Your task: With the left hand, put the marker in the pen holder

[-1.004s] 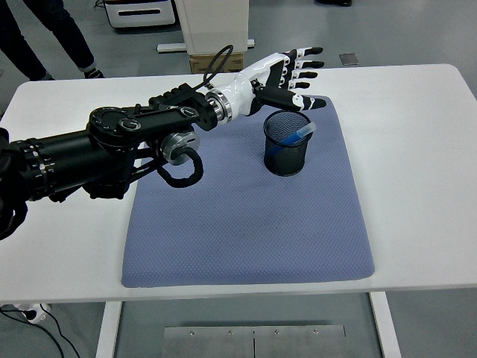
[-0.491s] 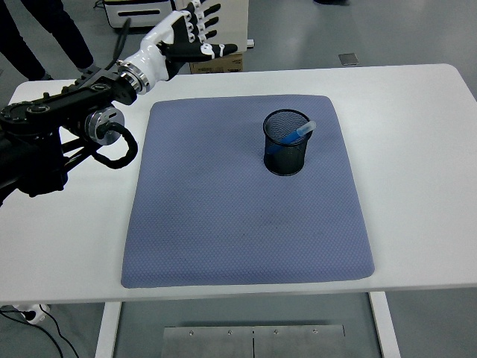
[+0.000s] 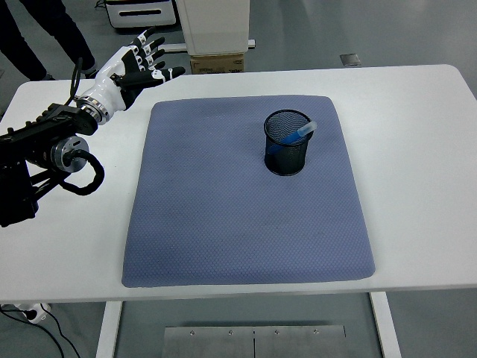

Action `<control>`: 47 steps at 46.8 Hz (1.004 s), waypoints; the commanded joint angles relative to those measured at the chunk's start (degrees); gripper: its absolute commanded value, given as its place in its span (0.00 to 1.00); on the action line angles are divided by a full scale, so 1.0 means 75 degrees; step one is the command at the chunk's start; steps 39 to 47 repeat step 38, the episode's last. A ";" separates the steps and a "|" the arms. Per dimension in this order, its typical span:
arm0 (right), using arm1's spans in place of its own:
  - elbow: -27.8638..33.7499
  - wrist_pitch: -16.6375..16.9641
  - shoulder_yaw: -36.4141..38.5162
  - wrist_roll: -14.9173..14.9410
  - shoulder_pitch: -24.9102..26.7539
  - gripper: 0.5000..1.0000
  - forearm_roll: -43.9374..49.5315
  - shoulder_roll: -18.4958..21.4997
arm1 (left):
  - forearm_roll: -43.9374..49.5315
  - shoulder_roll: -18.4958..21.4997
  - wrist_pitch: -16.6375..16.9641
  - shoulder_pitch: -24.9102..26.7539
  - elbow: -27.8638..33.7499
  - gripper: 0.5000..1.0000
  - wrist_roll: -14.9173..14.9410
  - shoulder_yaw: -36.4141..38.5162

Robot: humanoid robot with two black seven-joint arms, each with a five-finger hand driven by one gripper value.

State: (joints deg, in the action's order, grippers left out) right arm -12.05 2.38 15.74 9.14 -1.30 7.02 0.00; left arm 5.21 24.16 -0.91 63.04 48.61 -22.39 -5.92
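Over the last second the left robot hand (image 3: 133, 66) has pulled back from above the pen holder to the worktop's (image 3: 417, 149) ten o'clock corner, well apart from everything on the mat; its fingers (image 3: 153, 54) are spread apart and hold nothing, and the black arm trails off the left edge. Moving right, the blue-grey mat (image 3: 238, 224) lies flat and bare except for the black mesh pen holder (image 3: 286, 142), which stands upright toward the mat's one o'clock, just where it stood a second ago. The marker (image 3: 299, 135) is inside it, leaning with its pale cap resting against the rim at the three o'clock side and its blue body showing through the mesh. Judging by that, the placing is done: the marker stayed put when the hand let go, and only the retreat to rest seems left. The right arm is not visible.
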 commanded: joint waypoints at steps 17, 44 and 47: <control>-0.0105 0.0069 0.0011 -0.0011 -0.0002 1.00 0.0002 0.0000 | -0.0109 0.0470 0.0297 -0.1209 -0.0001 1.00 -0.0155 -0.1554; -0.0058 0.0058 0.0034 -0.0011 -0.0002 1.00 -0.0022 0.0000 | -0.0085 0.0915 0.0051 -0.2463 -0.0001 1.00 -0.0225 -0.2691; -0.0058 0.0058 0.0034 -0.0011 -0.0002 1.00 -0.0022 0.0000 | -0.0085 0.0915 0.0051 -0.2463 -0.0001 1.00 -0.0225 -0.2691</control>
